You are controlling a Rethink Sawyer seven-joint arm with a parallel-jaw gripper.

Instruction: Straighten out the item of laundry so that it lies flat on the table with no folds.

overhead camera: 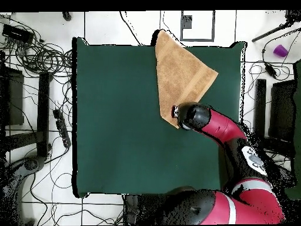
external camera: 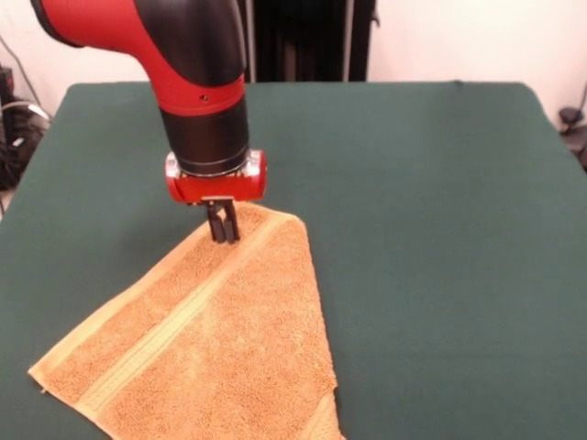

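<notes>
The orange-yellow towel [external camera: 215,339] lies on the dark green table [external camera: 440,183] at the front left, folded into a rough triangle with a woven band running diagonally across it. Its near part runs past the picture's lower edge. My gripper [external camera: 223,226] points straight down at the towel's far corner, its two dark fingers close together above the cloth there. In the overhead view the towel [overhead camera: 179,70] lies at the table's [overhead camera: 117,118] upper right and reaches over that edge. There the arm's wrist [overhead camera: 191,116] covers the fingers.
Bare green felt spreads to the right of the towel and behind it. Around the table the floor holds cables [overhead camera: 41,56], dark equipment [overhead camera: 12,97] and a purple cup [overhead camera: 281,50].
</notes>
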